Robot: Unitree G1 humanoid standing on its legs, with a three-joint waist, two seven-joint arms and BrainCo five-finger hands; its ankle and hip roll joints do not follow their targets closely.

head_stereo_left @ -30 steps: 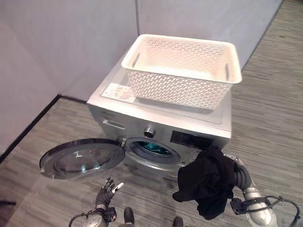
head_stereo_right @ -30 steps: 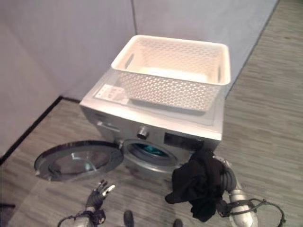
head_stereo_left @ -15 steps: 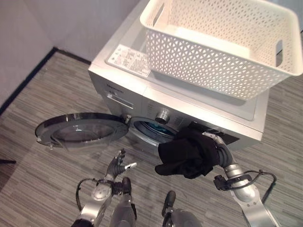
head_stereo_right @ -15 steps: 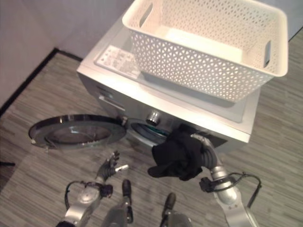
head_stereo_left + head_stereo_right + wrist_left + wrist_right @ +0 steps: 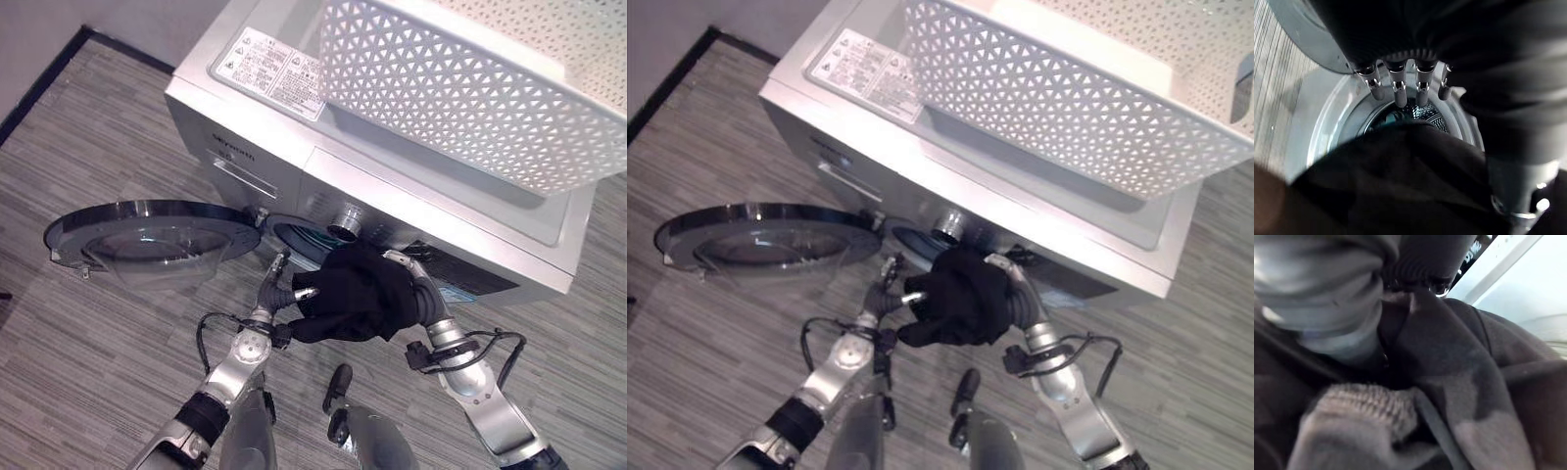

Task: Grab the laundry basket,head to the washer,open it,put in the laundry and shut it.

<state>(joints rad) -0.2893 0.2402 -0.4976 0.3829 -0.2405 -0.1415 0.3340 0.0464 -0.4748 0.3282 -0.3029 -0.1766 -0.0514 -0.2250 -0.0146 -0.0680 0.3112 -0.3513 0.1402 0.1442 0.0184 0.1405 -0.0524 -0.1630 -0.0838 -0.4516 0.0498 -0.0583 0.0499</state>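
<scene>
Your right hand (image 5: pixel 409 294) is buried in a bundle of black laundry (image 5: pixel 355 292), held just in front of the washer (image 5: pixel 294 157) at drum height; cloth hides the fingers, and in the right wrist view dark fabric (image 5: pixel 1459 382) wraps close around the hand, so you cannot tell whether they are curled or straight. Your left hand (image 5: pixel 277 294) is raised beside the bundle on its left, fingers straight and a little spread, the thumb touching the cloth's edge. In the left wrist view those fingers (image 5: pixel 1399 88) point straight at the drum opening (image 5: pixel 1405 110), with the black cloth (image 5: pixel 1400 176) bunched below them and not gripped. The round washer door (image 5: pixel 147 235) is swung fully open to the left, lying flat out over the striped wood floor (image 5: pixel 88 333). Something teal shows inside the drum (image 5: pixel 304 240). The white lattice laundry basket (image 5: pixel 470 88) sits on top of the washer, to the right of the printed label (image 5: pixel 272 70) on the lid. The control knob (image 5: pixel 346 217) shows just above the bundle.
</scene>
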